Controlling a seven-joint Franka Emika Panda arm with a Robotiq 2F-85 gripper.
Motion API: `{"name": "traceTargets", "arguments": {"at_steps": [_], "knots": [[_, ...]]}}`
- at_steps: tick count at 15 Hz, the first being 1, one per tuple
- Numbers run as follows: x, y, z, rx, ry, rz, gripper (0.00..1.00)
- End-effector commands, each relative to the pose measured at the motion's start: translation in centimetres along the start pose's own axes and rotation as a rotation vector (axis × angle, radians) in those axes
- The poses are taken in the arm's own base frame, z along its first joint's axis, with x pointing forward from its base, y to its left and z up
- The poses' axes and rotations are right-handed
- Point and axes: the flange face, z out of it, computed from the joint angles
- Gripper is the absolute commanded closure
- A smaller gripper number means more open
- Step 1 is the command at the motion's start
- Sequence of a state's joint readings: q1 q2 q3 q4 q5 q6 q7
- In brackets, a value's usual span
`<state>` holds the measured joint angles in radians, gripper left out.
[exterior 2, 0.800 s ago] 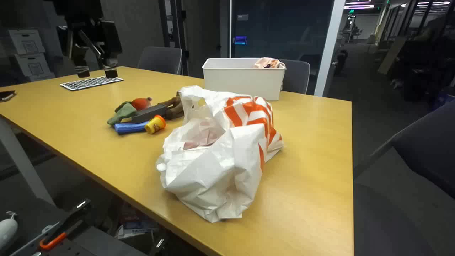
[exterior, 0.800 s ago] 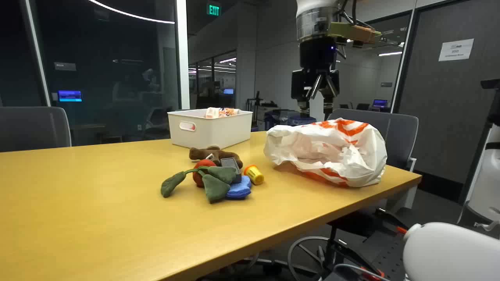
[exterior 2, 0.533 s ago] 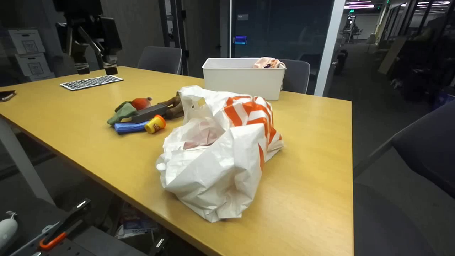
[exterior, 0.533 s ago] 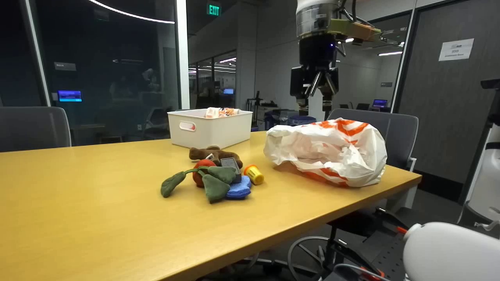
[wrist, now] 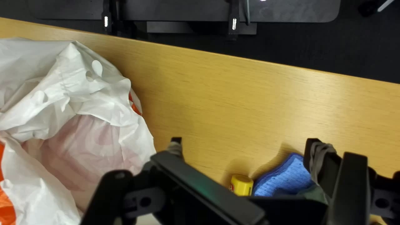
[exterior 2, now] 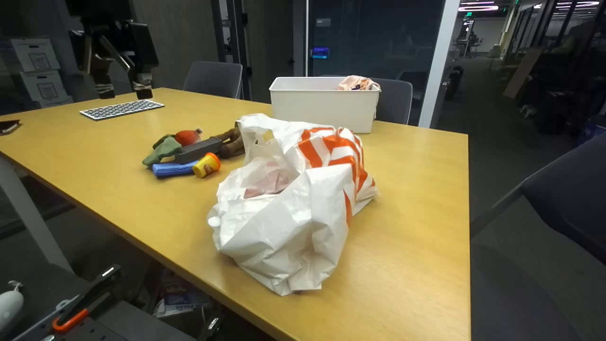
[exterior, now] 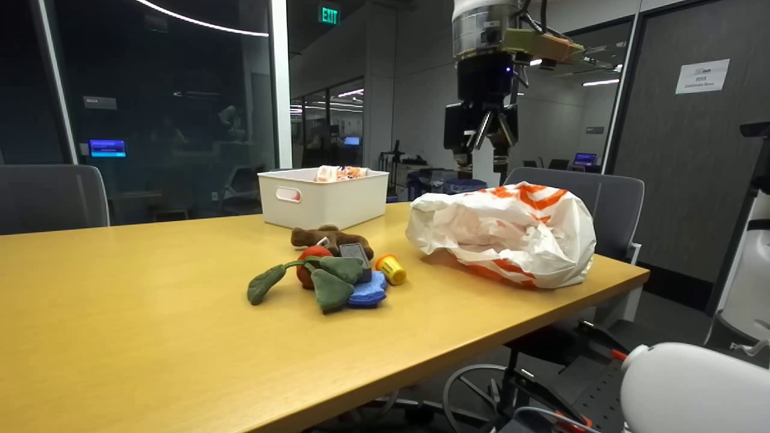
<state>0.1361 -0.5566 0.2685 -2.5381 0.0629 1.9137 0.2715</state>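
Observation:
Well above the table, my gripper (exterior: 483,174) hangs with its fingers spread wide and nothing between them. In the wrist view the gripper (wrist: 243,142) frames bare wood, with a yellow tub (wrist: 242,185) and a blue sponge-like piece (wrist: 286,176) lower down, partly covered by the gripper body. Beside these in an exterior view lie a dark grey block (exterior: 356,258), a red plush (exterior: 308,264) with green leaves (exterior: 332,288), and a brown plush toy (exterior: 325,236). A crumpled white and orange plastic bag (exterior 2: 293,213) lies with its mouth gaping, left of the fingers in the wrist view.
A white bin (exterior 2: 322,106) with a patterned cloth item (exterior 2: 358,84) inside stands on the table. A keyboard (exterior 2: 122,110) and a dark object (exterior 2: 9,127) lie toward the far end. The table edge (wrist: 218,56) crosses the wrist view, and chairs (exterior 2: 215,80) stand around.
The gripper has barely moved, its fingers still apart. The bag, the bin and the small objects have stayed in place.

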Motion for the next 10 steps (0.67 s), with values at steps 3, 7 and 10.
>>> {"name": "traceTargets", "arguments": {"at_steps": [3, 7, 10], "knots": [[2.6, -12.0, -2.9, -0.009, 0.131, -0.129, 0.00], [7.0, -18.0, -3.2, -0.092, 0.228, -0.208, 0.00], [11.5, -19.3, -1.4, -0.141, 0.229, -0.250, 0.00]]}}
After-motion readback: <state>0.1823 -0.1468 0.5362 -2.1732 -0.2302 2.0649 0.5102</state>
